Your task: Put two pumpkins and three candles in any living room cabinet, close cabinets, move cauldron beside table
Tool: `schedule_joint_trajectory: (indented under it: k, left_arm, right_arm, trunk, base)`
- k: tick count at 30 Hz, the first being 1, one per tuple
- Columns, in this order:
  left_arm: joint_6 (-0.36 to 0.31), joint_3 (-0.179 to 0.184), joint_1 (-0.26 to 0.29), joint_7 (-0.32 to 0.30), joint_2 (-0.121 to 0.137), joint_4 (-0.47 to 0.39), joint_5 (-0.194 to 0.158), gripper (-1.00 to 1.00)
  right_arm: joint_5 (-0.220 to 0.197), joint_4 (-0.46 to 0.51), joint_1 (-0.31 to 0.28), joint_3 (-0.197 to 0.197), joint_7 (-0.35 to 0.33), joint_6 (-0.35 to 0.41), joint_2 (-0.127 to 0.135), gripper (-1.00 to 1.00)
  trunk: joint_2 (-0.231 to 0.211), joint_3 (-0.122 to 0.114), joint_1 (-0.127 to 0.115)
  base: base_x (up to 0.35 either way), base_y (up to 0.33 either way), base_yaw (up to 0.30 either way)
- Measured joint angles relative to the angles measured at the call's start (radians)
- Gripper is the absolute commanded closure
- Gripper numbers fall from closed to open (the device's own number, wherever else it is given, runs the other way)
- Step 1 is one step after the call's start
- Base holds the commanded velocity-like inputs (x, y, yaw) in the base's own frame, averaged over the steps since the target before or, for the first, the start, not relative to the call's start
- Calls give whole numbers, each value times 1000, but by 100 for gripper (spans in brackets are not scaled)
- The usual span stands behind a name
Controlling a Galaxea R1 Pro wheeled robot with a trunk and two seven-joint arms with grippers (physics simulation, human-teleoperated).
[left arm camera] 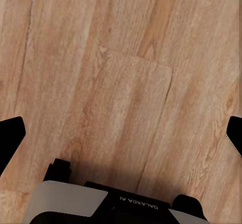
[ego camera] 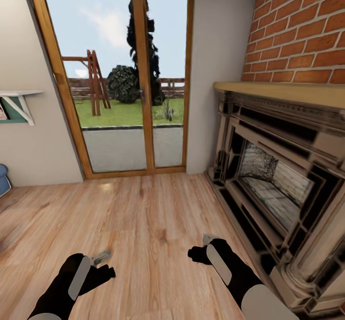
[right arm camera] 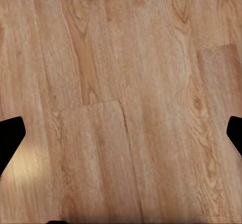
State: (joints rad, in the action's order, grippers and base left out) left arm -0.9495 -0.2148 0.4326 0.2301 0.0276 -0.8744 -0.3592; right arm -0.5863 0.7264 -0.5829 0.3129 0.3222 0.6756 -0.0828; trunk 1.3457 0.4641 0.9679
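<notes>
Head view, far left: white wall shelf (ego camera: 19,100) w/ a green bracket in the upper-left of the frame, a blue rounded item (ego camera: 4,178) cut off at the left edge below it. Bottom left: left gripper (ego camera: 103,262) held low over the wood floor (ego camera: 143,224), black w/ a grey panel; in the left wrist view its fingertips (left arm camera: 11,141) sit at opposite edges of the frame w/ bare planks between, so it's spread wide, holding nothing. Centre, upper half: wood-framed glass door (ego camera: 129,77) w/ grass, a fence, a dark bush and a wooden swing frame outside. Bottom, right of centre: right gripper (ego camera: 203,250), also low over the floor, near the fireplace base; in the right wrist view its fingertips (right arm camera: 10,138) are likewise at the frame's two sides, wide apart, nothing in between but floorboards. Right side: ornate fireplace (ego camera: 282,185) w/ a pale wood mantel (ego camera: 282,92), red brick wall (ego camera: 302,27) above it in the upper right. Task's things (pumpkins, candles, cabinet, cauldron, table): can't say where they are from these frames.
</notes>
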Motion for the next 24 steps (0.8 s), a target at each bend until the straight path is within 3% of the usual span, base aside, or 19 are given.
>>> schedule_joint_trajectory:
  k: [5,16,24]
  left_arm:
    - [1,0,0,0,0,0,0,-100]
    - [3,2,0,1,0,0,1,-100]
    - [3,2,0,1,0,0,2,-100]
  right_arm:
    - [0,1,0,0,2,-1,0,-100]
    - [-1,1,0,0,-1,1,0,-100]
    - [-1,1,0,-1,-5,-1,0,-100]
  trunk:
    - [0,0,0]
    - [0,0,0]
    - [0,0,0]
  base:
    - [324,2,122]
    - [330,0,263]
    - [331,0,39]
